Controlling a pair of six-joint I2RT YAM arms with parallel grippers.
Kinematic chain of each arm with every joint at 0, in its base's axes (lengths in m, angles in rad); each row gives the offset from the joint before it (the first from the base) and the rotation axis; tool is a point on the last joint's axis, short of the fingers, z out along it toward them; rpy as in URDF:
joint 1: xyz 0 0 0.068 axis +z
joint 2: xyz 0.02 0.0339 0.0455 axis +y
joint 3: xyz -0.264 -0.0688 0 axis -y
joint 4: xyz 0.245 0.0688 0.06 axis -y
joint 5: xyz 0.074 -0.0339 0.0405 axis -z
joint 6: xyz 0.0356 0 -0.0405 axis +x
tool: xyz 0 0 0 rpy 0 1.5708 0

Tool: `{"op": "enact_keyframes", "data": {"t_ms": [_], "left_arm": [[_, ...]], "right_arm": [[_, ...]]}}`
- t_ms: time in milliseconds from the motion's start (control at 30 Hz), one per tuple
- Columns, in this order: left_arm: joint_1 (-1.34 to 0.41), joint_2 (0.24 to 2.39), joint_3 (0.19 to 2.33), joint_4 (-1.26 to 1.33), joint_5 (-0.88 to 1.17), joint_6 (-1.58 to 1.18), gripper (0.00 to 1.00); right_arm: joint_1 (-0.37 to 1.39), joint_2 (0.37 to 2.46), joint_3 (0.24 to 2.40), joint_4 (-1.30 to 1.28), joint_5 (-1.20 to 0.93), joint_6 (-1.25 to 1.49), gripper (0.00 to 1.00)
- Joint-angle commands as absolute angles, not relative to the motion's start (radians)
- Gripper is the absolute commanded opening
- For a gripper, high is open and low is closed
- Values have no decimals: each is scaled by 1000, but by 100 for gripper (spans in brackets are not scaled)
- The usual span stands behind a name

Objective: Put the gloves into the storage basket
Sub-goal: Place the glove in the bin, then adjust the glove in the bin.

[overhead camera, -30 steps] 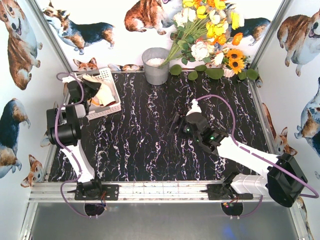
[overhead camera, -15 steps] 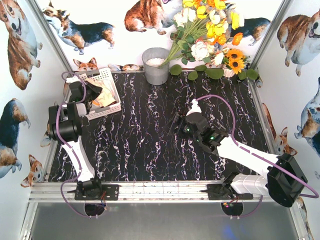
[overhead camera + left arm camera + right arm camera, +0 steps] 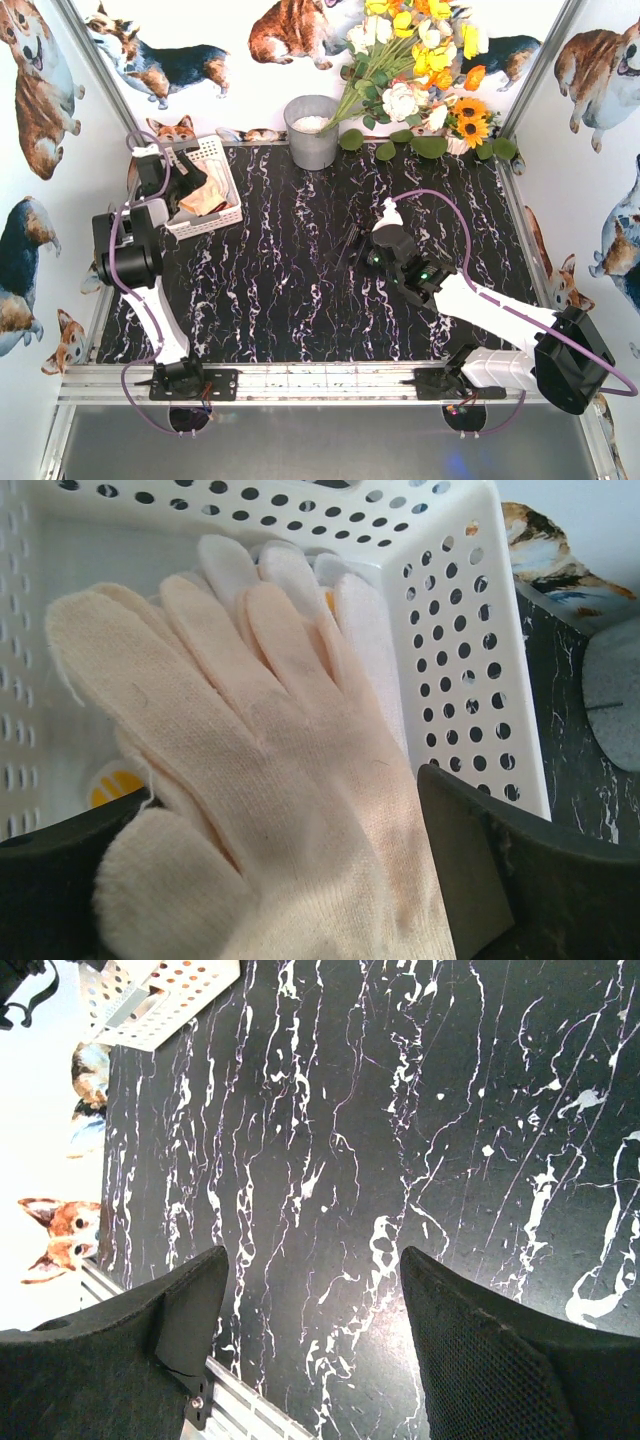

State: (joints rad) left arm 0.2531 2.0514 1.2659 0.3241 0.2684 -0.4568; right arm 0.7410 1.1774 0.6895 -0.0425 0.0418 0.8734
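The gloves (image 3: 250, 760) rest in the basket (image 3: 470, 630) beneath my wide-spread left end effector (image 3: 280, 810), so I should lift straight, snagging nothing.

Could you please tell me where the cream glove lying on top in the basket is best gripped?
Probably across the broad palm, pinched from straight above. The cream glove lies flat on other white gloves, pointing toward the far wall of the storage basket, and the lattice walls would likely block any sideways approach.
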Motion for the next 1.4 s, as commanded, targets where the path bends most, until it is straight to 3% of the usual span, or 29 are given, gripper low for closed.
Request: {"op": "enact_keyframes", "data": {"t_ms": [0, 567, 667, 900, 1133, 1367], "left_arm": [[264, 1978, 1288, 229, 213, -406, 82], [264, 1719, 1303, -1, -55, -289, 83], [260, 1696, 1301, -14, -21, -289, 83], [238, 1872, 1453, -163, 103, -338, 65], [239, 1985, 1520, -213, 28, -378, 77], [241, 2090, 1581, -193, 79, -388, 78]], "right_arm": [[739, 1158, 671, 28, 46, 884, 72], [738, 1097, 685, -37, 101, 808, 72], [733, 1079, 690, -54, 118, 789, 72], [724, 1069, 690, -63, 109, 787, 72], [721, 1062, 675, -66, 108, 800, 72], [719, 1081, 676, -50, 96, 810, 72]]}}
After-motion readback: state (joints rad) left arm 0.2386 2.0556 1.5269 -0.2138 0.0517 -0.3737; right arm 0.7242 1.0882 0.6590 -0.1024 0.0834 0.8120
